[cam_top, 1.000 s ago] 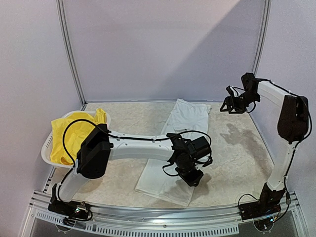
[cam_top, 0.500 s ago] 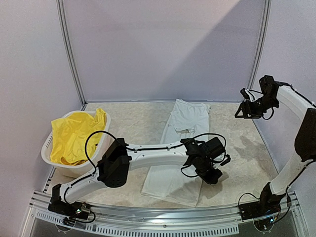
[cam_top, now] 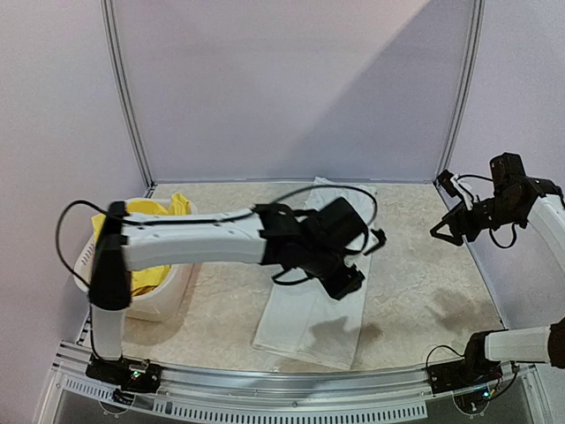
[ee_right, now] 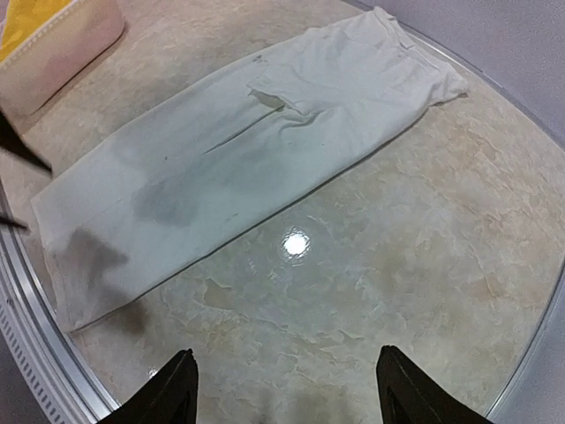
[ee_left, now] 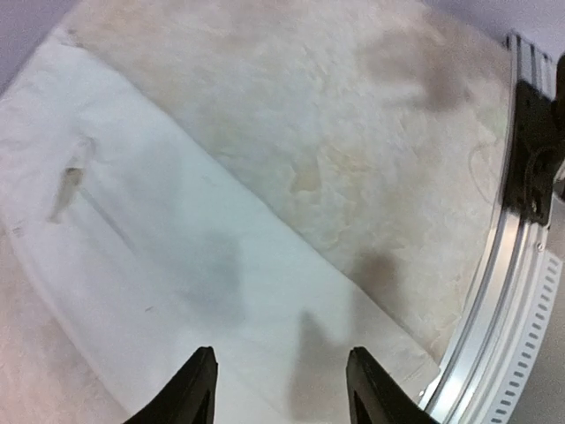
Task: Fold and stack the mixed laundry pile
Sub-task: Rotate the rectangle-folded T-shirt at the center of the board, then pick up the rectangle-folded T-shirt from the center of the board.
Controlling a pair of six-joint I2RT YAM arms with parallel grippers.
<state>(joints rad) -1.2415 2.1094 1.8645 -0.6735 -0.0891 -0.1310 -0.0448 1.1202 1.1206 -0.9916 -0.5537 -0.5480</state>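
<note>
A white garment [cam_top: 309,311] lies flat on the table as a long, narrow strip running from the back middle to the front edge. It also shows in the left wrist view [ee_left: 177,247] and the right wrist view [ee_right: 265,141]. A yellow piece [cam_top: 146,221] lies in the white basket [cam_top: 86,265] at the left. My left gripper [cam_top: 346,284] hangs open and empty above the middle of the white garment [ee_left: 278,380]. My right gripper [cam_top: 446,231] is open and empty, raised at the far right, off the cloth [ee_right: 282,380]. No navy or pink piece is in view.
The basket's corner with a yellow scrap [ee_right: 26,18] shows at the top left of the right wrist view [ee_right: 62,44]. A metal rail [cam_top: 291,389] runs along the table's front edge, close to the garment's near end [ee_left: 494,291]. Walls close in the back and sides.
My left arm has risen and drawn back from the garment's near end to above its middle. My right arm has swung out to the right and higher.
</note>
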